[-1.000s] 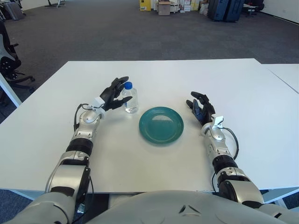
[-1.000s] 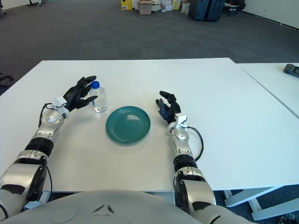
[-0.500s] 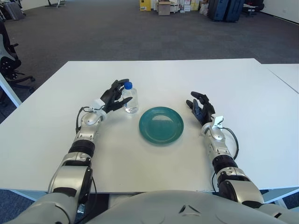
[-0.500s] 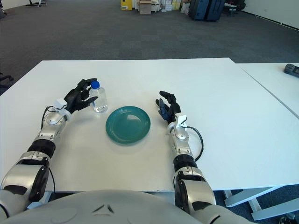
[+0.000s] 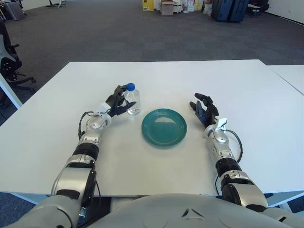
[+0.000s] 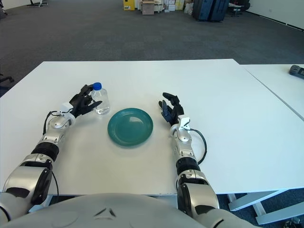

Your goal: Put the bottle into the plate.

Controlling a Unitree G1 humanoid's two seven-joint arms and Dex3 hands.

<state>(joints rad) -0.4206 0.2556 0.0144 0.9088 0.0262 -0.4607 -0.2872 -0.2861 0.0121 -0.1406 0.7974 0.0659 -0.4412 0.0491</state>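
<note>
Bottle (image 5: 132, 99) and plate (image 5: 164, 127) sit side by side near the middle of the frame, with the bottle upright on the white tabletop (image 5: 247, 90), its blue cap on top, just up and to the left of the teal plate and apart from its rim. Your left hand (image 5: 115, 100) is at the bottle's left side, its dark fingers (image 5: 121, 108) reaching around the clear body; you cannot tell from either eye view whether they press the plastic or only cage it, so treat the grasp as unconfirmed. What the coming move turns on is simple: the bottle's long axis stands vertical, the hand comes at it from the left and slightly below in the frame, and the plate lies to the bottle's lower right, on the far side from your palm. That means the carry would go away from the wrist, across a short gap, and the bottle has to clear the plate's raised rim before you set it down. Your left hand is plainly the nearer one. Your right hand (image 5: 204, 109) shows to the right of the plate, fingers loosely spread and holding nothing. Judge the task as barely begun: the plate holds nothing yet.
</note>
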